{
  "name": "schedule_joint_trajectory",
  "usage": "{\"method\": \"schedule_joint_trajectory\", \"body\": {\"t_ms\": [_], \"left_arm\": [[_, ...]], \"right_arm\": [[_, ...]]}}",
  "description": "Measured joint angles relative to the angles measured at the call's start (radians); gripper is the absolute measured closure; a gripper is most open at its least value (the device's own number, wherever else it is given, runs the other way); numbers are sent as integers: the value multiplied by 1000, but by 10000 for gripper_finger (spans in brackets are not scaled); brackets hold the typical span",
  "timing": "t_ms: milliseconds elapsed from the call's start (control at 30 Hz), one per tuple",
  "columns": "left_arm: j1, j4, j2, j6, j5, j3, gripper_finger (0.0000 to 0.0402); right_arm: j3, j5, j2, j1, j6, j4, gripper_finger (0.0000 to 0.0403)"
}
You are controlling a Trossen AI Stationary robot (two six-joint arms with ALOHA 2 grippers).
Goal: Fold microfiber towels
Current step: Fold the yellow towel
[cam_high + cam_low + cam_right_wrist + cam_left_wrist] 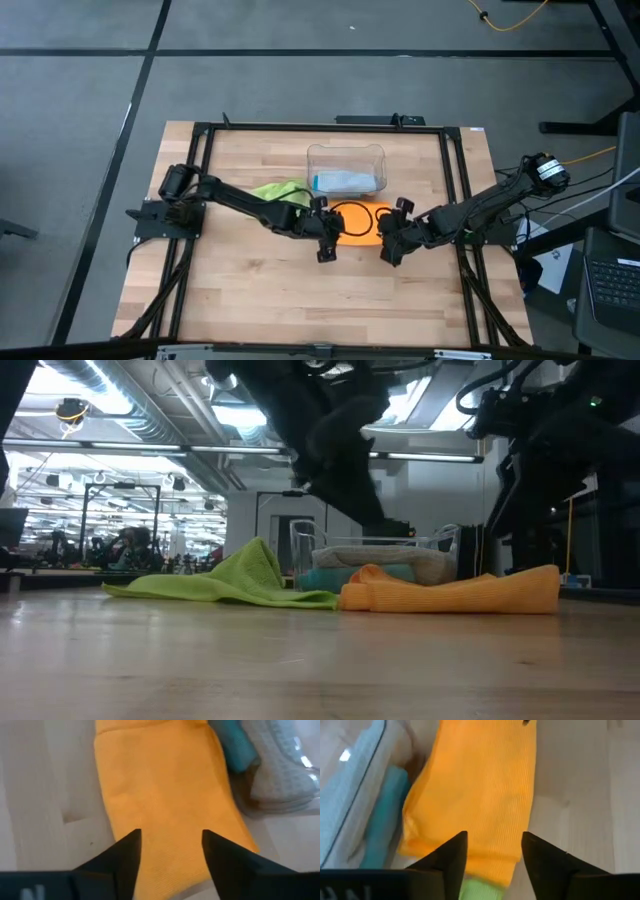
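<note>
- Left claw (pixel 327 240) and right claw (pixel 392 243) hung spread, empty, over orange towel's (pixel 358 222) ends.
- Orange lay folded flat on bench (pixel 250 290) at frame centre, likely just released.
- Green towel (pixel 277 190) waited left-centre.

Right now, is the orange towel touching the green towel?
Touching. In the low view the orange towel lies right against the green towel's edge with no gap, and the left wrist view shows the orange one overlapping the green corner.
</note>
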Motion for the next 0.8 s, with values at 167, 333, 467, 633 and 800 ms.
{"method": "schedule_joint_trajectory", "body": {"t_ms": [167,333,467,633,800], "left_arm": [[10,16,24,0,11,0,193],[11,53,25,25,13,0,191],[8,59,25,27,13,0,191],[-2,63,26,29,26,0,191],[-28,100,67,136,39,0,191]], "right_arm": [[0,8,0,-1,-2,1,154],[0,-24,0,-1,35,11,152],[0,-108,0,27,-51,14,156],[-2,-107,0,81,-166,17,157],[-70,-72,1,111,-218,68,157]]}}
